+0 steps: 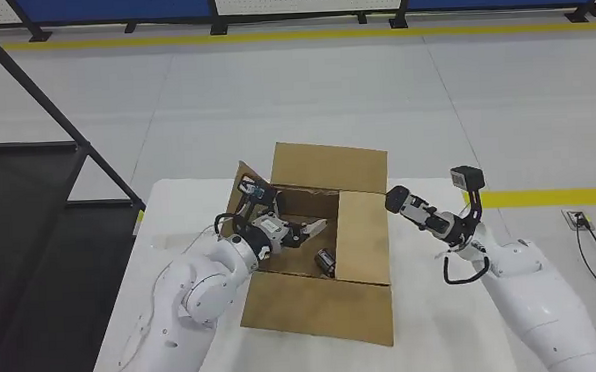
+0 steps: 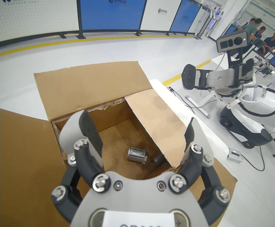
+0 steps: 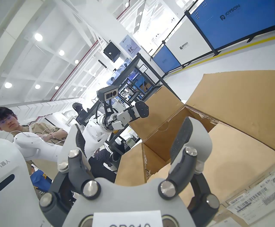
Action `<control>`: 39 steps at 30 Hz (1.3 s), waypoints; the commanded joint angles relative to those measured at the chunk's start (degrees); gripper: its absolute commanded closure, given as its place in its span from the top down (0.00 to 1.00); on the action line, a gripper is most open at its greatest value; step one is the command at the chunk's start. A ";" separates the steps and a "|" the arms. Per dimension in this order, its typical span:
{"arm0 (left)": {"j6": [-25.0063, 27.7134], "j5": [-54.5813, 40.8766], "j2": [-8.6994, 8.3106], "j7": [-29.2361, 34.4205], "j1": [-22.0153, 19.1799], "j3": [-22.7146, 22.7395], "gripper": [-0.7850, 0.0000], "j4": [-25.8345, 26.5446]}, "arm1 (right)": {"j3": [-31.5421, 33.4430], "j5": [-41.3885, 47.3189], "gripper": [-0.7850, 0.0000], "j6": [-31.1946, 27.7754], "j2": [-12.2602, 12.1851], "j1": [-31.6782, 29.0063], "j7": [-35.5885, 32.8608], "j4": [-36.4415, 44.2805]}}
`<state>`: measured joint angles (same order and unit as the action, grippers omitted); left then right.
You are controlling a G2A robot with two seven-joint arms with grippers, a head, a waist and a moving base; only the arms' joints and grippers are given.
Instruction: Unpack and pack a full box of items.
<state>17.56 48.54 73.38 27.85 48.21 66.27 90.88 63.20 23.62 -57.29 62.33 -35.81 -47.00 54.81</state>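
Plainly the piece to lift is the metal cylinder (image 2: 136, 155). It lies on its side on the floor of the open cardboard box (image 2: 86, 86), towards the corner of the opening nearest the robot's right. A smaller dark part (image 2: 157, 160) sits just beside one end (whether the two touch, I cannot tell).

It looks rigid and is probably heavy for its bulk. The barrel is round, so I judge it likely to roll or slip under a careless pinch, though the grooves along it may give some bite. The sound hold is across the barrel at mid-length, one pad on each curved flank, keeping clear of the dark part.

The cylinder's long axis runs flat along the box floor, and one end points at the dark part and the box wall beyond it.

The left claw (image 2: 138, 120) hangs over the mouth of the box with its fingers (image 2: 90, 131) spread wide and nothing between them. The right claw (image 1: 397, 199) is also wide open and empty, held above the bench (image 1: 179, 206) just beside the box's right flap.
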 commanded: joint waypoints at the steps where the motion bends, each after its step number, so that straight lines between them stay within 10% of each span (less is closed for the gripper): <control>1: 0.00 0.17 -0.02 -0.25 0.16 0.07 1.00 0.21 | 0.00 0.00 1.00 0.00 -0.01 -0.01 0.00 0.00; 10: -1.72 -2.74 0.24 0.62 0.31 -0.44 1.00 -1.42 | 0.00 -0.54 1.00 0.89 -0.01 -0.59 0.72 1.32; 26: 0.29 -22.31 1.49 10.65 -9.26 -0.72 1.00 -21.35 | 8.32 -3.14 1.00 -0.71 -2.75 -7.65 2.97 7.12; 39: 4.73 -31.67 4.80 16.00 -17.94 -9.77 1.00 -34.70 | 16.05 -4.58 1.00 -0.69 -4.75 -15.95 6.22 14.75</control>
<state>22.07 17.12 77.85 43.67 31.02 57.46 57.36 78.91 19.32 -57.99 57.66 -51.29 -41.09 69.08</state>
